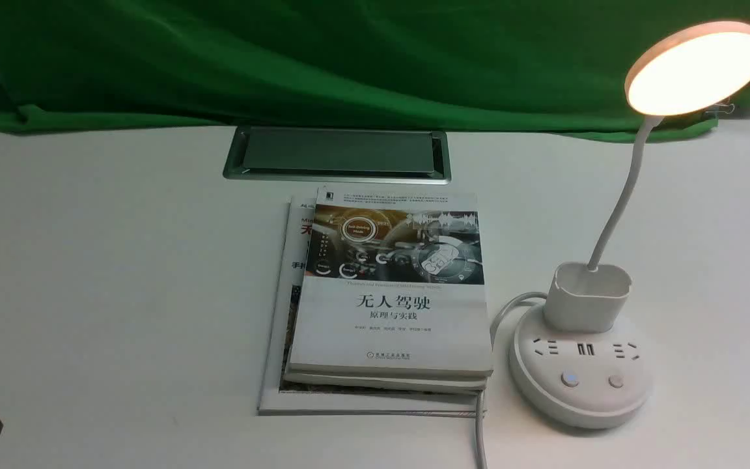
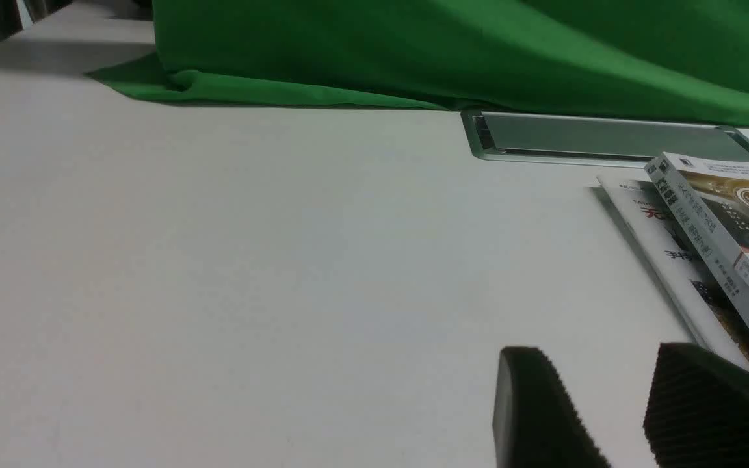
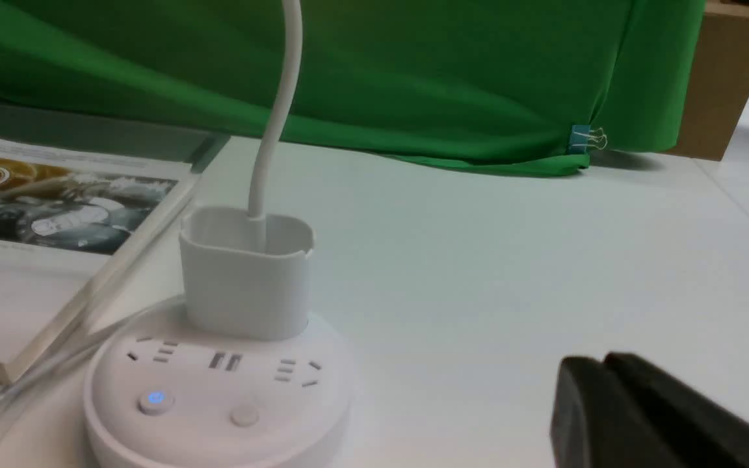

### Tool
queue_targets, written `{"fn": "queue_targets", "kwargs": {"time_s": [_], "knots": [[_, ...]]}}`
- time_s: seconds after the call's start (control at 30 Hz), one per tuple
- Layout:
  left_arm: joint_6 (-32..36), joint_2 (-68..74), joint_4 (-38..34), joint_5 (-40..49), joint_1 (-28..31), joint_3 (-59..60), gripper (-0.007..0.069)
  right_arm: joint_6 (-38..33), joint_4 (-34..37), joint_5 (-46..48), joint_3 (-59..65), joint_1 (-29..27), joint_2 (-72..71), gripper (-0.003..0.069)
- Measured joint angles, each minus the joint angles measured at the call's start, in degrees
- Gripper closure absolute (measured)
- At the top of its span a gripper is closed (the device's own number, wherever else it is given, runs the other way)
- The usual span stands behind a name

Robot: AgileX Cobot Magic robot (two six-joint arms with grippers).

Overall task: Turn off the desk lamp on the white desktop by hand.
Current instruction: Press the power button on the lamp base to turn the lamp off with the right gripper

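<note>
White plastic all over, the desk lamp [image 1: 586, 299] stands on the right side of the bench [image 1: 88, 273], just beside a stack of books [image 1: 388, 306] lying at the middle. Its cord [image 1: 479, 423] runs past the stack's near right corner. Only the front view takes in the disc head [image 1: 697, 68], which glows warm at the upper right, in front of the green cloth [image 1: 349, 58]. The grey cable hatch [image 1: 336, 153] sits between the cloth and the books.

The right wrist view cuts the head off but brings the round base [image 3: 218, 403] close. There, the button [image 3: 155, 398] nearer the books shines blue, while its neighbour [image 3: 244, 414] is unlit. This view alone shows the right gripper [image 3: 602, 367], its black fingers pressed together on nothing, apart from the base on the side away from the books. It also catches a binder clip [image 3: 579, 138] on the cloth's hem and a cardboard box [image 3: 725, 78] beyond it.

The left wrist view has no lamp in it. It shows the left gripper [image 2: 599, 364] with ribbed fingers [image 2: 537, 409] spread, bare bench between them, near the books' left edge.
</note>
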Motion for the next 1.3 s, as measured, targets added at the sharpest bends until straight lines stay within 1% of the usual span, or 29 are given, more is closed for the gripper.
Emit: {"fn": "queue_targets", "kwargs": {"time_s": [0.93, 1.07, 1.1, 1.13, 1.2, 1.23, 1.27, 1.3], "knots": [[0.1, 0.0, 0.0, 0.0, 0.0, 0.0, 0.0383, 0.0, 0.0, 0.0, 0.0, 0.0, 0.0, 0.0629], [0.2, 0.0, 0.0, 0.0, 0.0, 0.0, 0.0383, 0.7, 0.2, -1.1, 0.0, 0.0, 0.0, 0.0629], [0.3, 0.0, 0.0, 0.0, 0.0, 0.0, 0.0383, 5.2, 2.1, -2.9, 0.0, 0.0, 0.0, 0.0629], [0.3, 0.0, 0.0, 0.0, 0.0, 0.0, 0.0383, 7.3, 3.1, -3.6, 0.0, 0.0, 0.0, 0.0629], [0.3, 0.0, 0.0, 0.0, 0.0, 0.0, 0.0383, 14.0, 5.7, -6.5, 0.0, 0.0, 0.0, 0.0629], [0.3, 0.0, 0.0, 0.0, 0.0, 0.0, 0.0383, 15.4, 5.8, -6.8, 0.0, 0.0, 0.0, 0.0629], [0.3, 0.0, 0.0, 0.0, 0.0, 0.0, 0.0383, 20.0, 6.7, -10.2, 0.0, 0.0, 0.0, 0.0629], [0.3, 0.0, 0.0, 0.0, 0.0, 0.0, 0.0383, 22.6, 7.0, -12.5, 0.0, 0.0, 0.0, 0.0629]]}}
